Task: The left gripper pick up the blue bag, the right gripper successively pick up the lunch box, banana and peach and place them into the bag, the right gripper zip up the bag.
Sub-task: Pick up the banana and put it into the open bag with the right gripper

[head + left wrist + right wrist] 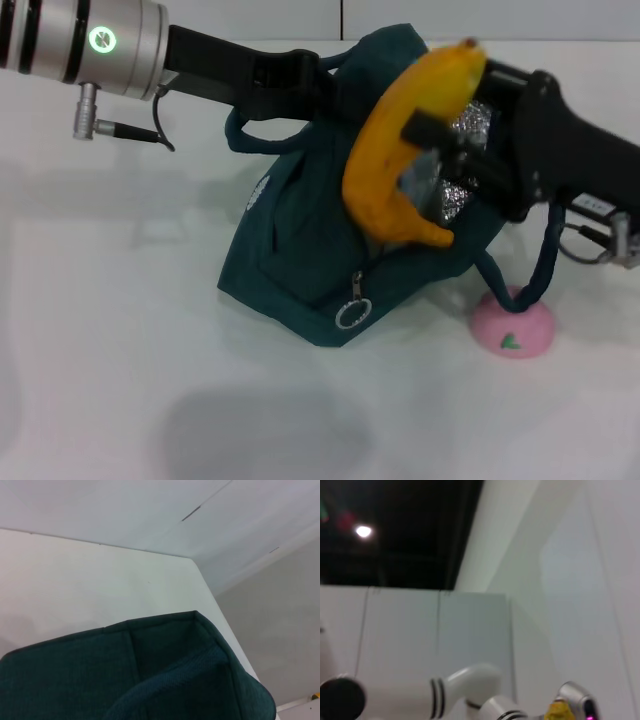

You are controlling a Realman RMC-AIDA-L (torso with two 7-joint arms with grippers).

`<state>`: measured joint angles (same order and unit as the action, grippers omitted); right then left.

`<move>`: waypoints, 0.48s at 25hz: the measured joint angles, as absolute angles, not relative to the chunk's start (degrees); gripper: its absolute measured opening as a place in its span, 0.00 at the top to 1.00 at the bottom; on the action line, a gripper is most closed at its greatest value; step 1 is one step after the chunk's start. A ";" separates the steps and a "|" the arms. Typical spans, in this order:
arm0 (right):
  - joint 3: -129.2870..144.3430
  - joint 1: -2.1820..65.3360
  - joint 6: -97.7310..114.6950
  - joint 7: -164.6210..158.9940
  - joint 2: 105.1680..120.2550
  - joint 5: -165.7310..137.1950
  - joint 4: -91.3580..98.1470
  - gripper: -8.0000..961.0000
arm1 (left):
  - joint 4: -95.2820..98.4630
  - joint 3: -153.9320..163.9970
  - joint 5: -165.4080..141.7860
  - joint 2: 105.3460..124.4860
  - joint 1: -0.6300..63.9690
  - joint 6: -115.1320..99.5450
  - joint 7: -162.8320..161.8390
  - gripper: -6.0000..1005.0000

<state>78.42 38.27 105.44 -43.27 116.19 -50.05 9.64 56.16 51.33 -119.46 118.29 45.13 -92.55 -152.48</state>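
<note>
The blue bag (pixel 300 240) stands on the white table with its mouth open toward my right, showing silver foil lining (pixel 468 130). My left gripper (pixel 305 80) is shut on the bag's top edge by a handle and holds it up. The bag's fabric fills the bottom of the left wrist view (pixel 150 680). My right gripper (pixel 432 150) is shut on the banana (pixel 395 150), which it holds upright at the bag's mouth. The peach (pixel 513 325) lies on the table by the bag's right corner, under a hanging handle. The lunch box is hidden.
The metal ring zipper pull (pixel 352 315) hangs at the bag's front corner. The white table (pixel 120 330) stretches to the left and front of the bag. The right wrist view shows only wall, ceiling, a robot arm (pixel 470 690) and a bit of the banana.
</note>
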 joint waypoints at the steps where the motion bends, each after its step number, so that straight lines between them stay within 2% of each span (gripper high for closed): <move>1: 79.60 37.78 104.91 -42.56 116.19 -50.05 10.99 0.53 | 56.16 51.31 -119.45 118.28 45.12 -92.66 -152.52 0.95; 12: 83.98 37.74 98.09 -36.49 115.41 -50.84 15.55 0.53 | 56.14 51.13 -118.70 117.97 44.91 -94.28 -153.32 0.95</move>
<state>83.98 37.74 98.09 -36.49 115.41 -50.84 15.55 56.14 51.13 -118.70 117.97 44.91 -94.28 -153.33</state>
